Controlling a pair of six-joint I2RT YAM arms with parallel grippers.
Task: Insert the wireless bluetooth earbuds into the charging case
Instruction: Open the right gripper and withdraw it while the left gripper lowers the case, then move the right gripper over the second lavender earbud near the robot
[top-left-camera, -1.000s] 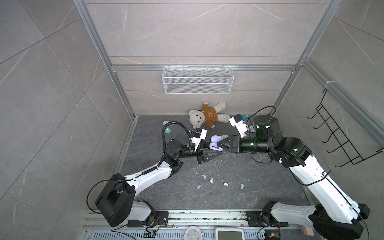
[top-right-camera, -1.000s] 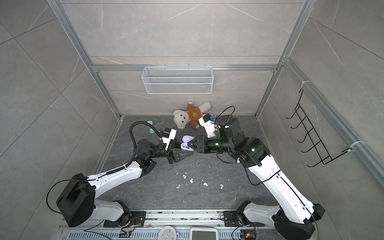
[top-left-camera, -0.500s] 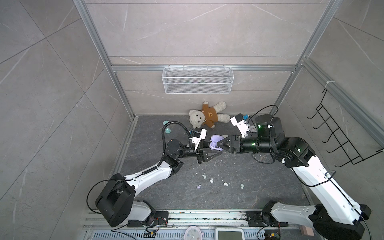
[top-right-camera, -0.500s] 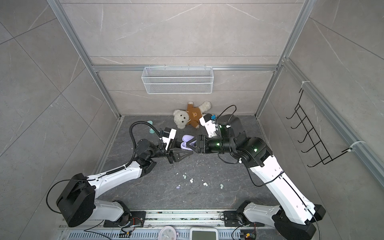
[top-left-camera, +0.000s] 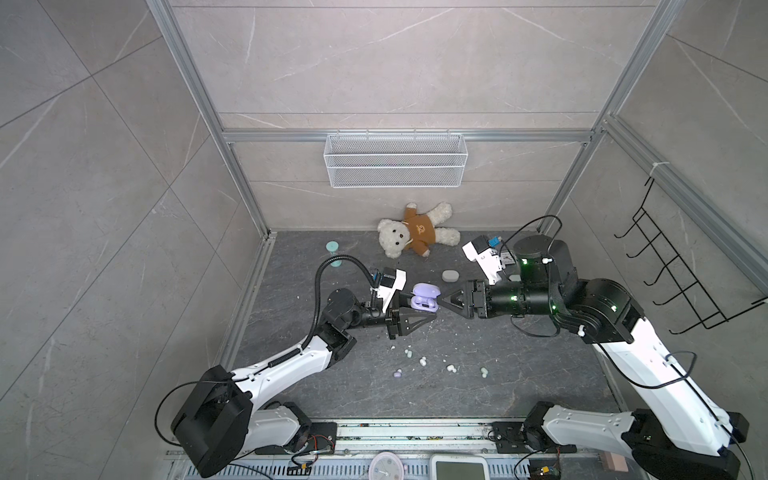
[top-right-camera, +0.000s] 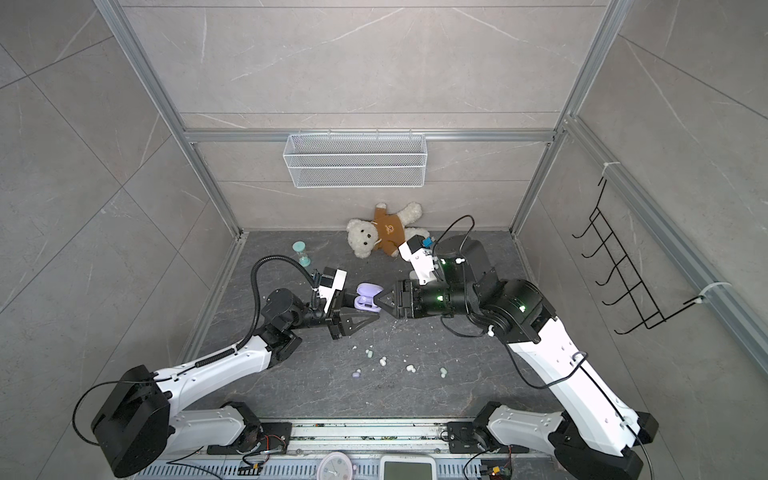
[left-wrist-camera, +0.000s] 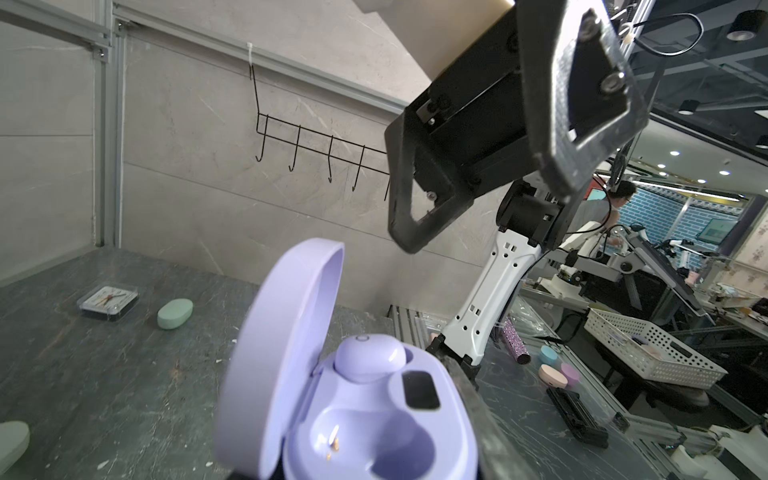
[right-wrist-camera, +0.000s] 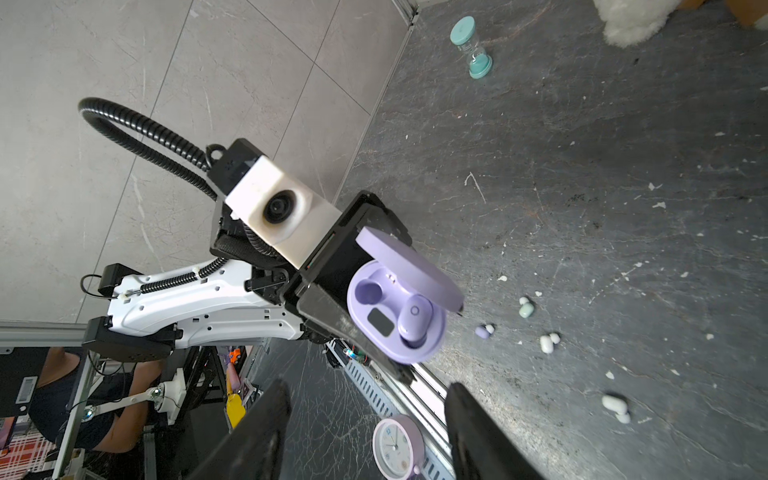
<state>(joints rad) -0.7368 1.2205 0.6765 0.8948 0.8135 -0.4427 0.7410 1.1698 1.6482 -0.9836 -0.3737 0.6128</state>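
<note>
Open charging case (right-wrist-camera: 395, 316) is clamped in the left gripper (top-left-camera: 420, 308), one lilac earbud (right-wrist-camera: 411, 322) seated; its mate (top-left-camera: 397, 374) is left on the table (top-left-camera: 519, 374). Right gripper (top-left-camera: 446, 302) is parted, empty, just beside: the case could be clipped, the bud dislodged.

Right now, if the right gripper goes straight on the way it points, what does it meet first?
Most likely the open lilac charging case, which the left gripper holds directly ahead of the open right gripper. One lilac earbud sits in it.
</note>
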